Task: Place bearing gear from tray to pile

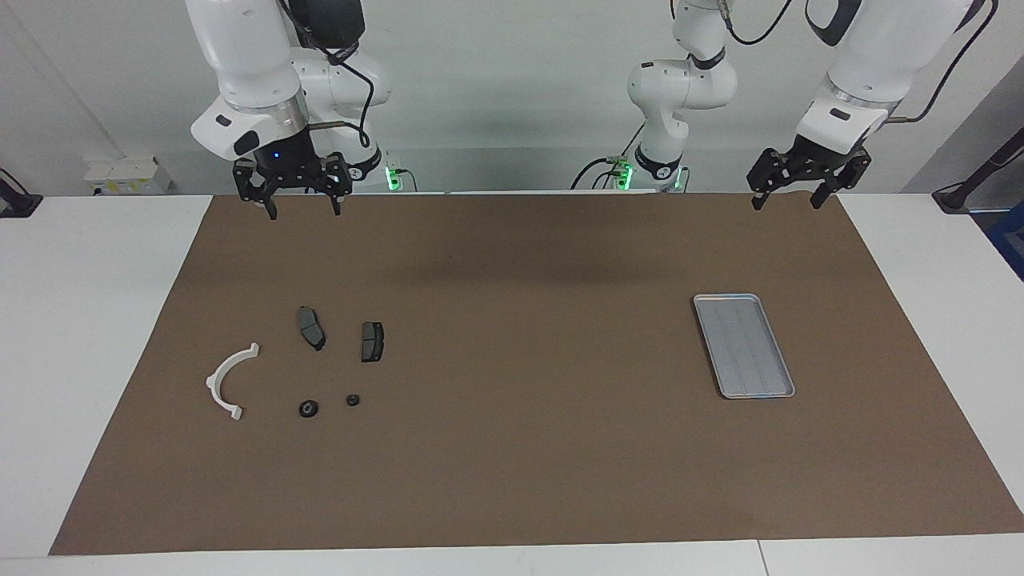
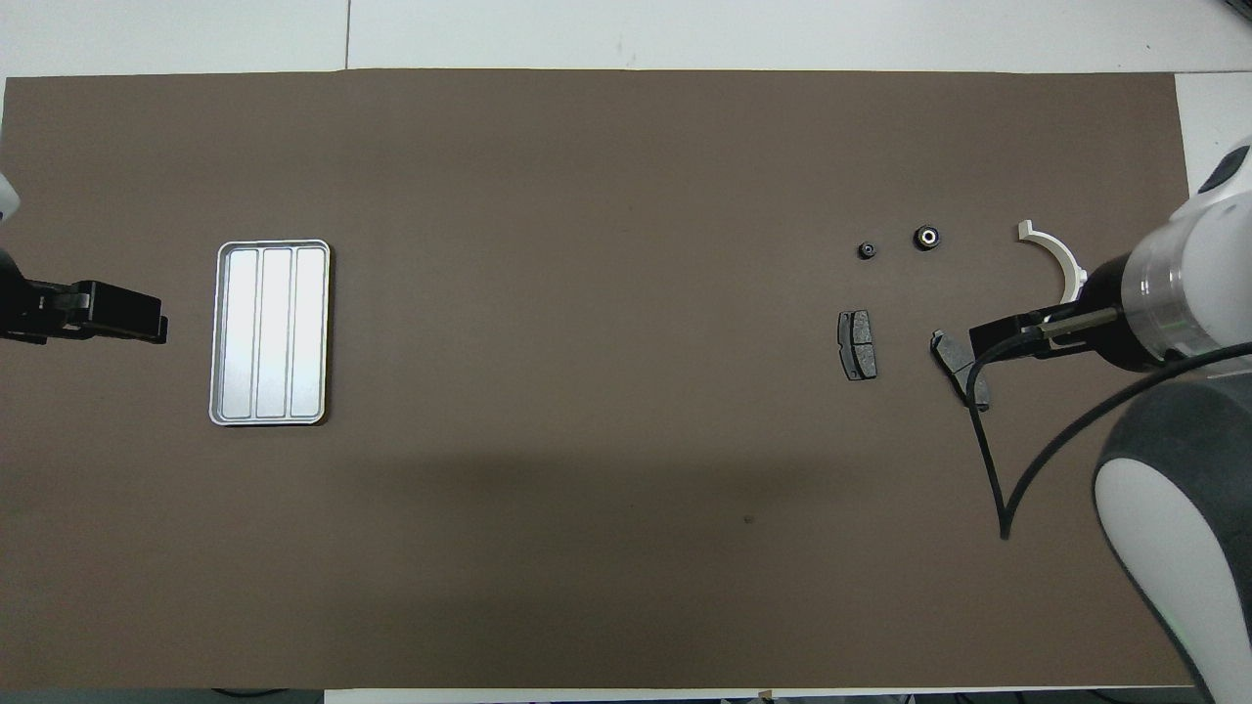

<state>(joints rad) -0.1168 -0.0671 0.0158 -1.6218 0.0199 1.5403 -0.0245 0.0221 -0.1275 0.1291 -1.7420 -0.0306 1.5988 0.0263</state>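
— The table first: anything left in the tray?

— Nothing that I can see. It lies bare at the left arm's end, its long side running away from the robots. The pile is well apart from it, at the right arm's end.

— And the arms?

— Both are up over the mat. The right gripper hangs open and empty about midway between the mat's near and far edges; the pile lies below and around the gripper. The left gripper is open and empty too, waiting high over the tray's end of the mat.

— So where's the bearing gear?

— I'd take it for one of the two small dark round parts: the larger ring, or the smaller one just beside it. Both sit on the mat, farther from the robots than the two brake pads, and next to the white bracket.

— So the job looks done?

— I'd judge so. Any tidying falls to the right arm.
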